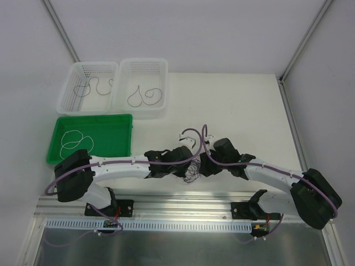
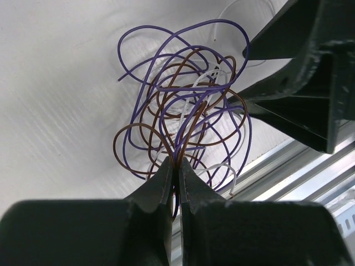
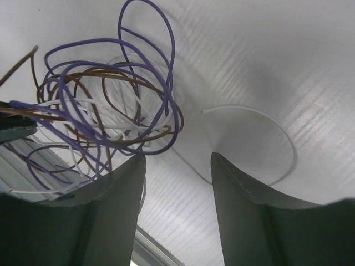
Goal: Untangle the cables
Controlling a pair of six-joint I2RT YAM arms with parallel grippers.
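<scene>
White table (image 1: 238,111), white walls, and both arms folded in toward the middle of the near edge, where the tangle (image 1: 192,170) of cables sits between them. The left jaws are pinched tight on a few purple and brown strands at the bottom of the bundle. The right jaws stand apart with a loose white strand running between them. The tangle is just beside their left finger, and the loose white strand (image 3: 288,137) curves across the table beyond the gap. From the wrist views I can't tell whether the bundle rests on the table or hangs clear of it.

My worry is the next pull. If the right jaws close on several strands at once and I draw the arms apart, the loops would probably cinch into a knot instead of opening. The two sets of jaws are also very close, so a careless closing move could knock them together. The bundle sits near the near edge, so if the left grip slips it could drop onto the metal rail (image 1: 183,206).

I count two arms, two white baskets and one green tray (image 1: 94,116), all at the far left corner. The left basket (image 1: 65,94) holds one dark cable (image 1: 91,87), and the right basket (image 1: 143,60) holds a dark looped cable (image 1: 145,95). One white cable (image 1: 75,138) lies in the tray. The tangle shows three colours: purple, brown and white. I can't count its strands.
</scene>
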